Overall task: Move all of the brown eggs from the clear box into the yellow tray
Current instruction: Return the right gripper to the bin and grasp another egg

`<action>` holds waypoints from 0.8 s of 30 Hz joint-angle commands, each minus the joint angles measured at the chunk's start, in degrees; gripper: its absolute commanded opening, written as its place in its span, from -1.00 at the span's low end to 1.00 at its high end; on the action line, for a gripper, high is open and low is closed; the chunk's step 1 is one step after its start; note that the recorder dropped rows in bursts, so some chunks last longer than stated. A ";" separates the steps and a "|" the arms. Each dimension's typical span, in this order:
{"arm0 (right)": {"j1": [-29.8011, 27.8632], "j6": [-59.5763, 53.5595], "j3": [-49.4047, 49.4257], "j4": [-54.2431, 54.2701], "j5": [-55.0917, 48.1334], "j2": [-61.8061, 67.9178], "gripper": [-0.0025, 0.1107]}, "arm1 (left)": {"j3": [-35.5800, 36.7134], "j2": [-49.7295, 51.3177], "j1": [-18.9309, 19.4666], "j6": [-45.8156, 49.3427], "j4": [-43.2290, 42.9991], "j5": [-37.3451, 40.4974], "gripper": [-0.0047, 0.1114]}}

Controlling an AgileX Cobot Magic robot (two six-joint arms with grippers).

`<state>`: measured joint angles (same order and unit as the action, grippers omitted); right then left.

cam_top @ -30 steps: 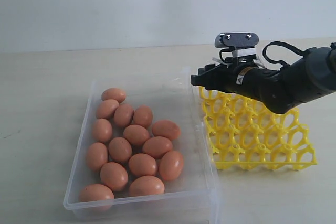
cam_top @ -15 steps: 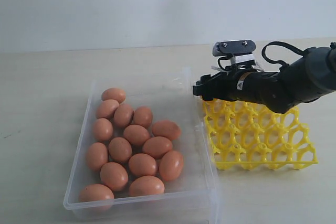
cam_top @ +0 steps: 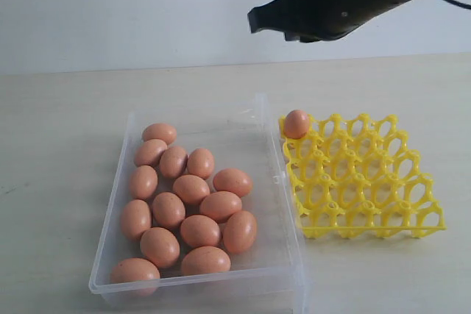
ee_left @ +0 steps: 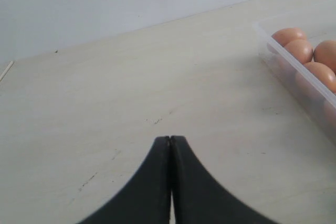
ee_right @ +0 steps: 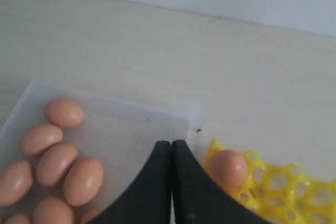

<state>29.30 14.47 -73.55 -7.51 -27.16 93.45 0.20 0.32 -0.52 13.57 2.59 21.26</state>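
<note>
Right gripper [cam_top: 255, 20] closed above clear box [cam_top: 237, 145], one egg [cam_top: 296, 123] in yellow tray [cam_top: 368, 198]

Fifteen brown oval eggs [cam_top: 191, 189] lie clustered in the clear box [cam_top: 237, 137]. One egg [cam_top: 296, 123] sits in the yellow tray's [cam_top: 368, 231] far corner cup, beside the box.

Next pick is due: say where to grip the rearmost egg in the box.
Probably take that egg across its narrow middle, from above. It lies on its side, long axis across the box; its far side is free, but another egg crowds its near side.
</note>
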 commanded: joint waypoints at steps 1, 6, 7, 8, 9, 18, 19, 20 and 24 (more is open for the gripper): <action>3.41 -0.48 -3.75 2.84 -6.09 6.84 -0.96 | -0.20 -0.32 -0.14 -0.02 0.25 -0.42 -0.92; 5.35 -1.53 -11.19 8.71 -13.29 15.30 -0.96 | -0.20 -0.32 -0.14 -0.02 0.25 -0.42 -0.92; 5.35 -1.64 -12.12 9.25 -14.36 16.33 -0.96 | -0.20 -0.32 -0.14 -0.02 0.25 -0.42 -0.92; 5.56 -1.61 -13.23 10.14 -15.65 17.27 -0.96 | -0.20 -0.32 -0.14 -0.02 0.25 -0.42 -0.92; 5.68 -2.27 -14.28 10.61 -16.83 18.06 -0.96 | -0.20 -0.32 -0.14 -0.02 0.25 -0.42 -0.92; 5.96 -6.72 -21.42 18.45 -21.65 22.70 -0.96 | -0.20 -0.32 -0.14 -0.02 0.25 -0.42 -0.92; 5.96 -7.41 -22.02 19.58 -22.31 23.38 -0.96 | -0.20 -0.32 -0.14 -0.02 0.25 -0.42 -0.92; 5.96 -7.89 -22.83 20.62 -23.16 24.10 -0.96 | -0.20 -0.32 -0.14 -0.02 0.25 -0.42 -0.92; 5.96 -8.48 -25.60 23.41 -26.08 27.37 -0.85 | -0.20 -0.32 -0.14 -0.02 0.25 -0.42 -0.92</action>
<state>35.12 7.04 -97.33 13.81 -51.18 118.85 0.20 0.32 -0.52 13.57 2.59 21.26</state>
